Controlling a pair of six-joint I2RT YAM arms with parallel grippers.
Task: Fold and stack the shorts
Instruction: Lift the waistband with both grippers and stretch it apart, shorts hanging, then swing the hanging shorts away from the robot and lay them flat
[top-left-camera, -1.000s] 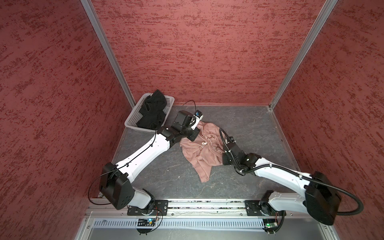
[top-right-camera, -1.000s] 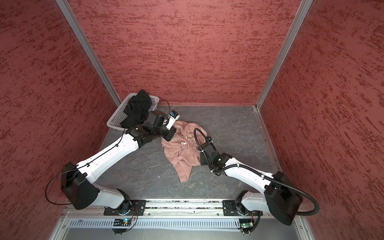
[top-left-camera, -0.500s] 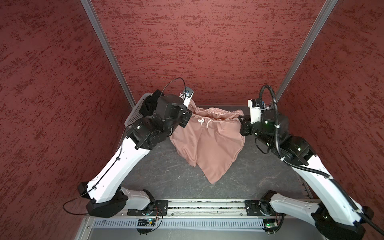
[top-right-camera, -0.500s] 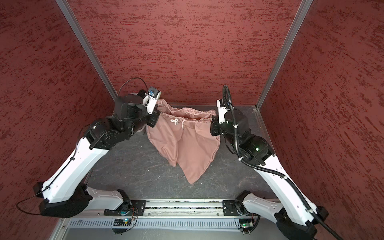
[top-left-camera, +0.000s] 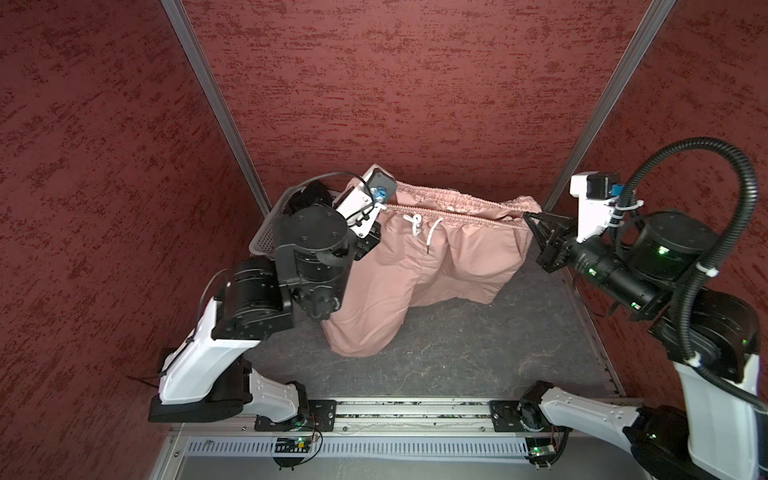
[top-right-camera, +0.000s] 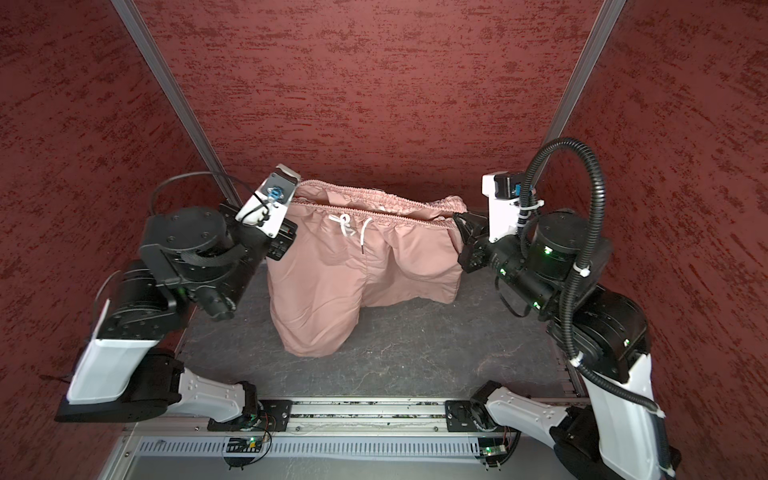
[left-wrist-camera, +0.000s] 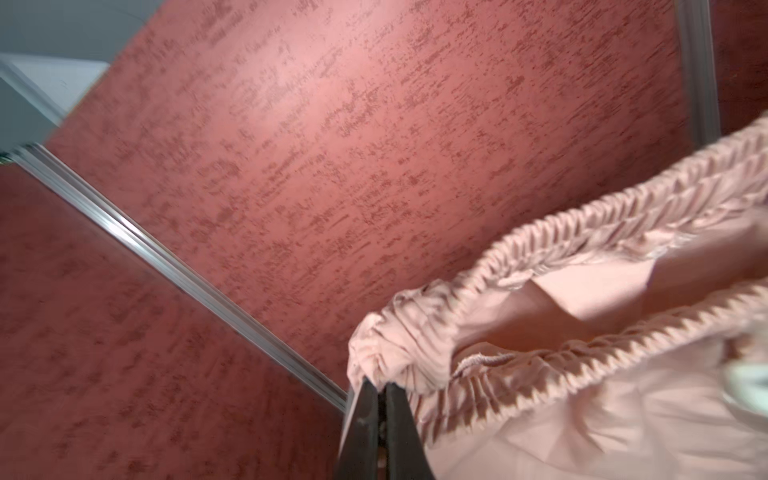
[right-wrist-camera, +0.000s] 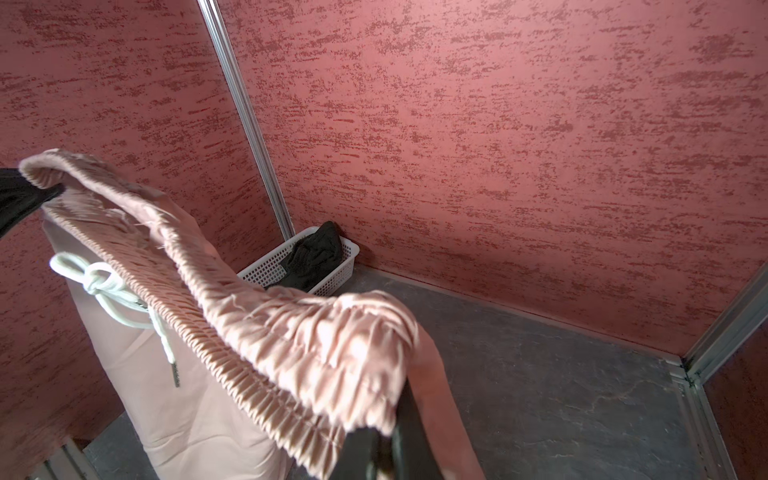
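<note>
The pink shorts hang by the waistband, stretched between both grippers, with the white drawstring facing the front. My left gripper is shut on the waistband's left end; in both top views its wrist camera hides it. My right gripper is shut on the right end. The left leg's hem hangs above the grey floor. The black shorts lie bunched in the white basket.
The basket stands in the back left corner behind my left arm. Red walls with metal corner posts close in three sides. Bare grey floor shows in front of and to the right of the hanging shorts.
One second ago the pink shorts lay crumpled on the floor under both grippers. Both arms have since risen and pulled apart, lifting the shorts and stretching the waistband wider.
</note>
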